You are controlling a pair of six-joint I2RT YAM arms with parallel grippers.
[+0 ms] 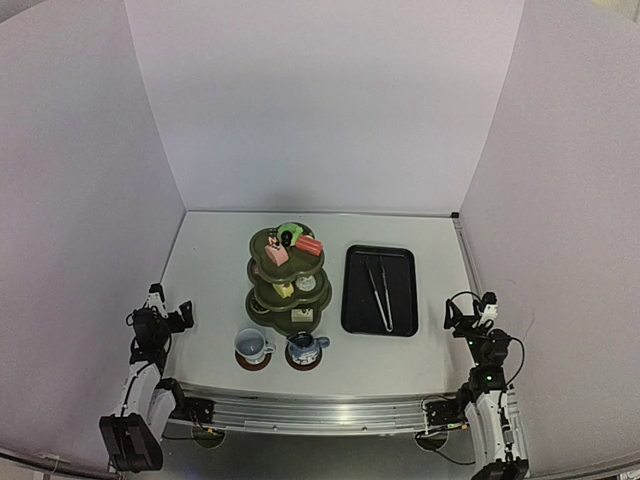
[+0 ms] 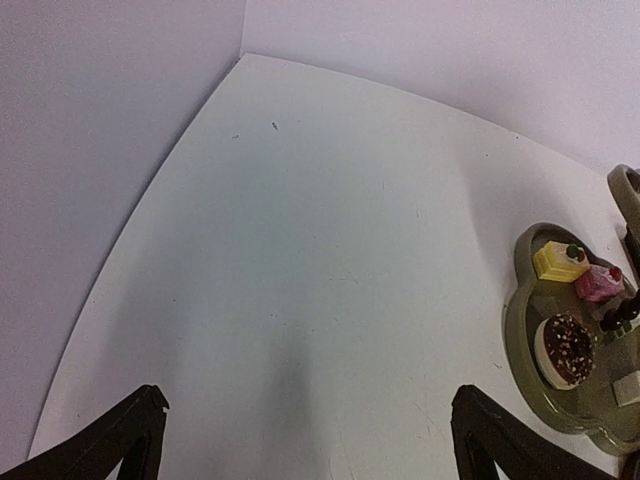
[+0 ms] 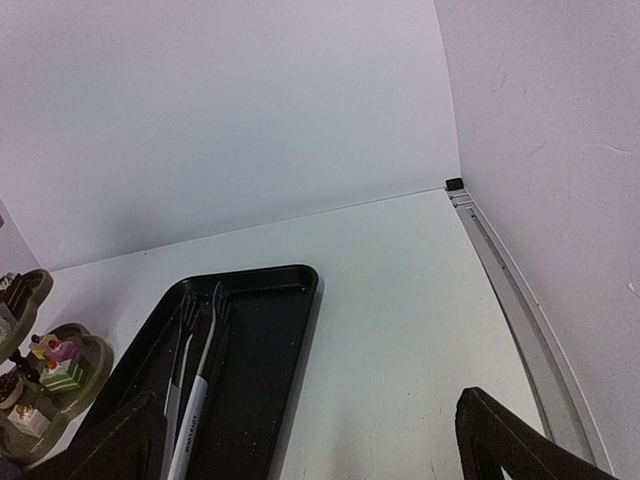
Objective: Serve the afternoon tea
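i see the olive-green three-tier stand [image 2: 516,335] in the middle of the tabletop [image 1: 205,290], small cakes [image 1: 309,244] on its tiers. just near of it stand the left cup [image 1: 251,344] and the right cup [image 1: 303,348], each on a brown coaster [image 1: 254,365]. the black tray [image 1: 402,300] with the metal tongs [image 1: 379,290] lies to the right. the left gripper [image 2: 308,400] and the right gripper [image 3: 310,400] have their jaws wide apart, holding nothing.

I see my right fingers [image 3: 500,430] spread wide apart at the bottom corners, holding nothing. Beyond them the black tray [image 3: 270,340] lies on the white worktop [image 3: 400,290], with metal tongs [image 3: 195,370] inside. At the left edge, the green stand [image 3: 97,352] carries small cakes [image 3: 62,373].
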